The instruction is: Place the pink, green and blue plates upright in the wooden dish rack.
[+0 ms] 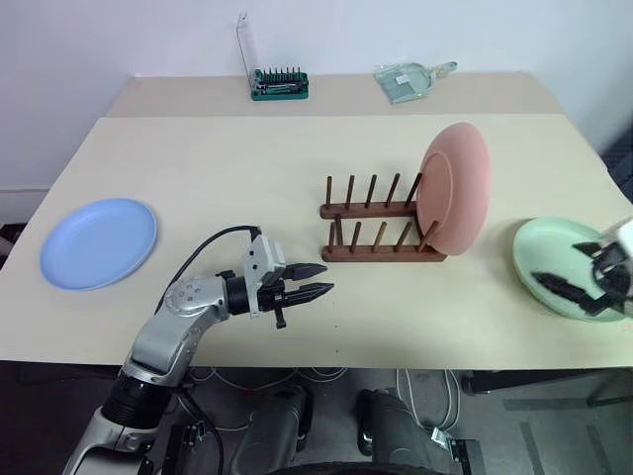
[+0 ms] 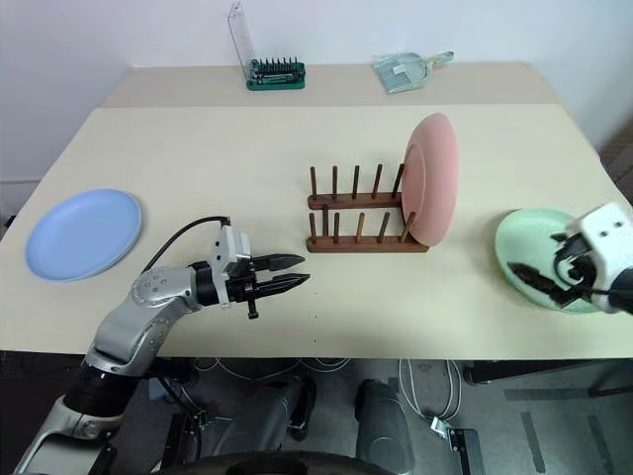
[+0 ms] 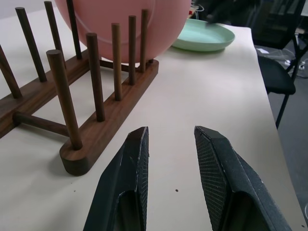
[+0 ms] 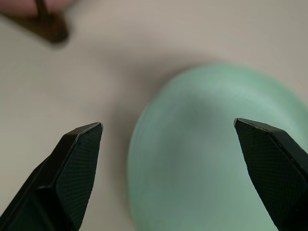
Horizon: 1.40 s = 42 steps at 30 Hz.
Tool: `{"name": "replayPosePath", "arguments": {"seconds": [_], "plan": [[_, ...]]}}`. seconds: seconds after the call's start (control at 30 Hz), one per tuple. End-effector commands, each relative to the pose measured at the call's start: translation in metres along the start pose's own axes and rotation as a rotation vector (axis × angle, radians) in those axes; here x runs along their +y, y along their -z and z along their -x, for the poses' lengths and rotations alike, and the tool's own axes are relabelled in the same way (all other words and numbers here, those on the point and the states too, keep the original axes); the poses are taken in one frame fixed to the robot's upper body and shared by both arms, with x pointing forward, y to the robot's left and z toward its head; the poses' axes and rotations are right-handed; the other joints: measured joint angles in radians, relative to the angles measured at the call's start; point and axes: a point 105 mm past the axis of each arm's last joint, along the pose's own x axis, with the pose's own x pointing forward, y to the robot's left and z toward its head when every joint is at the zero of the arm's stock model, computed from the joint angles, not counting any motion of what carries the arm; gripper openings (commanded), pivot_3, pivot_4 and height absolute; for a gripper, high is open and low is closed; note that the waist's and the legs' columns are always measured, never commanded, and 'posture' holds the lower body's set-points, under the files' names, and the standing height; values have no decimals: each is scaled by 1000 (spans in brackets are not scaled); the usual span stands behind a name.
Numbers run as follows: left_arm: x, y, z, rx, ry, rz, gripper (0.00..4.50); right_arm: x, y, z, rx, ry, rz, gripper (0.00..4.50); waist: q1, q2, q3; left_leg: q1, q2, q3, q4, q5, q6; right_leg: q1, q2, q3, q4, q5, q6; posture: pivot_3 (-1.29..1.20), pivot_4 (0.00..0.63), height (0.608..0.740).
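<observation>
The pink plate (image 1: 455,188) stands upright in the right end of the wooden dish rack (image 1: 376,233), mid-table. Far left, the blue plate (image 1: 99,242) lies flat. The green plate (image 1: 554,252) lies flat at the right. Just above it hovers my right gripper (image 2: 554,262), jaws wide open and empty, pointing down at the plate's near-left rim (image 4: 144,144). My left gripper (image 1: 324,279) points level toward the rack's near-left end (image 3: 77,159), a little short of it. It is open a small way with nothing between its fingers (image 3: 130,163).
A green screwdriver-bit holder (image 1: 279,84) and a clear plastic pack (image 1: 410,79) sit at the table's far edge. The rack's slots left of the pink plate hold nothing. A dark chair (image 3: 276,77) stands beyond the table's right side.
</observation>
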Motion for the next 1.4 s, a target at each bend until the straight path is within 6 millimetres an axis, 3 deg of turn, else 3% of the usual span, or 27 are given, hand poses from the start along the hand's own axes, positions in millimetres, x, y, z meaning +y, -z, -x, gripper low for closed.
{"name": "replayPosePath", "arguments": {"seconds": [0.03,0.1,0.2,0.43,0.53,0.63,0.73,0.8,0.9,1.0,1.1,1.17,1.23,1.33,1.4], "plan": [[-7,-10,-1,-20,35,-28,1527,6,9,-6,29,11,20,4467,1,0,0,0,0,0,0,0,0,0,0,0,0,0,0,0,150,740],[-8,-11,-2,-21,38,-28,1527,7,16,-9,52,15,9,4467,1,0,0,0,-1,0,0,0,0,0,0,0,0,2,-2,0,150,740],[-9,-12,-3,-22,39,-25,1527,4,24,-11,86,45,18,3691,1,0,0,0,-1,0,0,0,1,0,0,0,0,3,0,0,150,740],[-9,-11,-5,-22,46,-21,1527,-2,23,-9,71,73,22,186,1,-1,0,0,-1,0,0,0,0,0,0,0,0,0,2,0,150,740],[-8,-11,-5,-22,48,-24,1527,-13,15,-7,26,123,46,79,1,-2,0,1,-1,0,1,0,0,1,0,0,0,1,3,0,150,740],[-8,-11,-5,-21,50,-24,1527,-41,-23,-1,-132,277,100,79,-3,-1,0,1,-1,0,1,0,0,1,0,0,1,1,3,0,150,740],[-7,-11,-6,-20,53,-28,1527,-83,-87,21,-356,530,149,79,-10,3,1,2,-1,2,2,0,0,1,0,1,1,2,1,0,150,740],[-7,-11,-7,-20,53,-29,1527,-87,-127,35,-514,557,138,79,-5,3,1,1,-1,2,1,0,0,0,0,1,1,2,1,0,150,740],[-6,-12,-8,-21,51,-32,1527,-68,-190,60,-785,477,145,79,-1,3,1,2,1,1,-1,2,1,-1,1,0,1,5,-1,0,150,740],[-6,-12,-8,-22,49,-32,1527,-56,-214,72,-894,435,150,79,3,2,1,1,1,-1,-2,2,1,-1,1,0,1,5,0,0,150,740],[-6,-11,-8,-25,43,-28,1527,-2,-259,105,-1181,51,66,79,0,2,1,-1,-1,-1,-1,1,4,-1,0,1,-1,5,1,0,150,740],[-7,-11,-9,-28,39,-27,1527,41,-272,122,-1278,-255,31,79,-2,2,2,-1,-2,0,0,1,4,-1,0,1,-1,5,1,0,150,740],[-7,-11,-9,-30,35,-26,1527,68,-277,132,-1331,-495,-61,79,-2,2,1,-1,-1,-1,-1,0,5,-2,0,1,-1,5,1,0,150,740],[-7,-11,-8,-32,33,-26,1527,82,-279,135,-1331,-639,-172,79,3,1,1,-1,-1,-1,-1,0,5,-1,0,1,-1,4,0,0,150,740],[-6,-12,-8,-33,30,-27,1527,94,-276,124,-1297,-768,-345,79,0,-1,0,-1,-2,-1,0,0,5,0,0,1,-2,3,-2,0,150,740]]}}
